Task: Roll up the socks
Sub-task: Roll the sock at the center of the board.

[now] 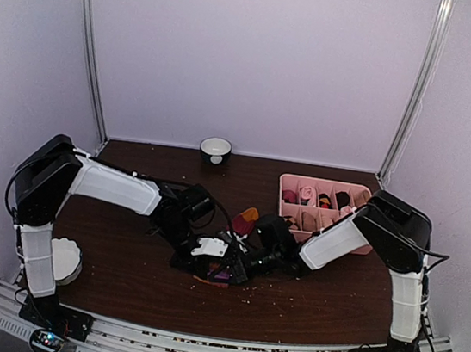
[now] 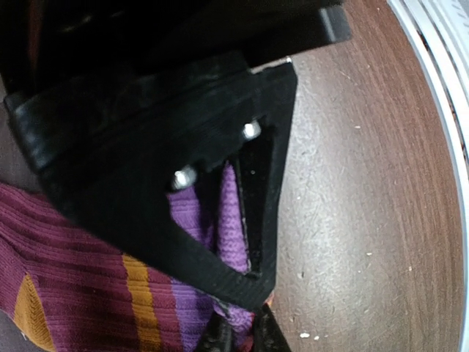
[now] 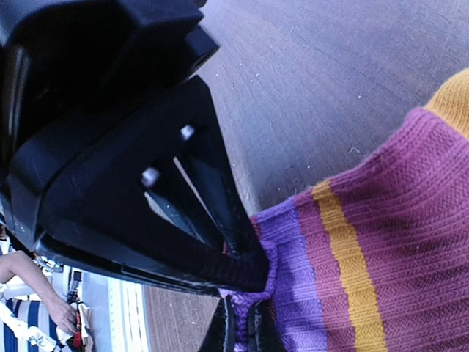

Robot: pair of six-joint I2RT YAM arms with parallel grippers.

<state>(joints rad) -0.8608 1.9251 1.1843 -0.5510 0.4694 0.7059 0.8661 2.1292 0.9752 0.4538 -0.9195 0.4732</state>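
A dark red sock [image 1: 244, 221] with orange bands and a purple-striped cuff lies at the middle of the table, where both arms meet over it. In the left wrist view the sock [image 2: 80, 286] spreads to the left, and my left gripper [image 2: 239, 334] is shut on a fold of the purple cuff. The right wrist view has the sock [image 3: 388, 242] on the right, with my right gripper [image 3: 242, 330] shut on the cuff's edge. From above, the left gripper [image 1: 225, 270] and the right gripper [image 1: 252, 263] sit close together over the cuff and hide most of it.
A pink divided tray [image 1: 286, 183] holding small rolled socks stands at the back right, beside the right arm's elbow. A small dark bowl [image 1: 215, 149] sits at the back edge. A white round object [image 1: 65, 259] lies by the left arm's base. Crumbs dot the brown table [image 1: 118, 278].
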